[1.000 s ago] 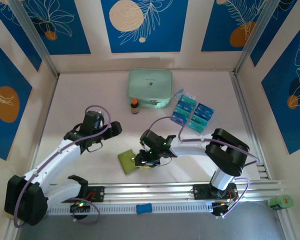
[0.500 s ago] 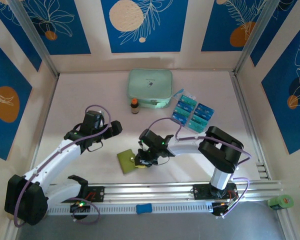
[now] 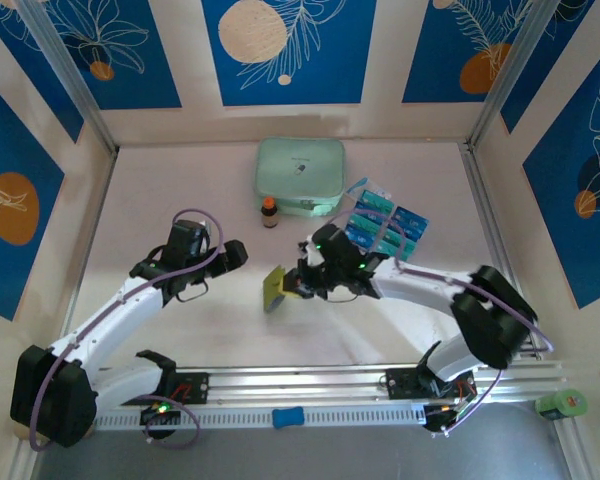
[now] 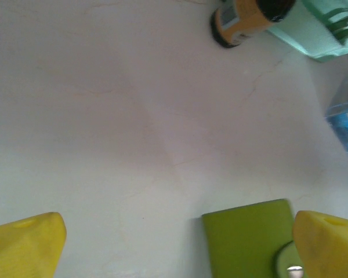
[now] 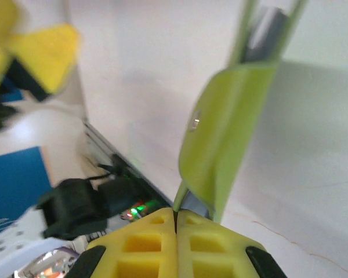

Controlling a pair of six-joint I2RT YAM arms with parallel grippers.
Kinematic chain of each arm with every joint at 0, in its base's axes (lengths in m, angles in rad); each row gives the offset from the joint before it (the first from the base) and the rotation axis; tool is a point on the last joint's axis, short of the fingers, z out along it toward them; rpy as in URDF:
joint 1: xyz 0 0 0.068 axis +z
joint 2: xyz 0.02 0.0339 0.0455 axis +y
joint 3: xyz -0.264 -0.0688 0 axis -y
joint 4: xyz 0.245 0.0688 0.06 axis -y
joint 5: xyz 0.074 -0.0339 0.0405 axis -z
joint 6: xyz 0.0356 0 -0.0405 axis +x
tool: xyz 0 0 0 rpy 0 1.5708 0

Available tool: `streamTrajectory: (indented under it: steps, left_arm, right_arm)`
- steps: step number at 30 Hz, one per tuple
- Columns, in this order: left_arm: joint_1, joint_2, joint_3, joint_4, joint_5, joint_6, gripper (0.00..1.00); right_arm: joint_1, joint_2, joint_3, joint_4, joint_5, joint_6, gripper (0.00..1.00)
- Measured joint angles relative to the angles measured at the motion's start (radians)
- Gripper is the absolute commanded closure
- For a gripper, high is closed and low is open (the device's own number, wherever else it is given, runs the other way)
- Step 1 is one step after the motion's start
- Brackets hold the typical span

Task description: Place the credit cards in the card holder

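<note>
Right gripper (image 5: 175, 216) pinches the card holder (image 5: 226, 127) by one edge, tilted upright.
Left gripper (image 3: 232, 256) stands wide nearby; recommend it takes the free flap squarely, without twisting.

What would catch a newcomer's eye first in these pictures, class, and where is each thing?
The olive-green card holder stands out, pinched on edge in the shut right gripper near the table's middle. Beyond it to the right lie the bright blue credit cards, with a mint-green zip case at the far side. The left gripper gapes open, holding nothing.
</note>
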Motion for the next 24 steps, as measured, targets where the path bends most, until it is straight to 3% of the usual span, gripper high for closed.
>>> streamTrajectory:
  steps: [9, 24]
  left_arm:
    - [-0.002, 0.023, 0.000, 0.241, 0.187, -0.180, 0.00]
    - [-0.017, 0.060, -0.073, 0.640, 0.293, -0.489, 0.12]
  right_arm:
    - [-0.148, -0.231, 0.028, -0.047, -0.009, -0.015, 1.00]
    - [-0.163, -0.246, 0.038, 0.129, -0.054, 0.119, 1.00]
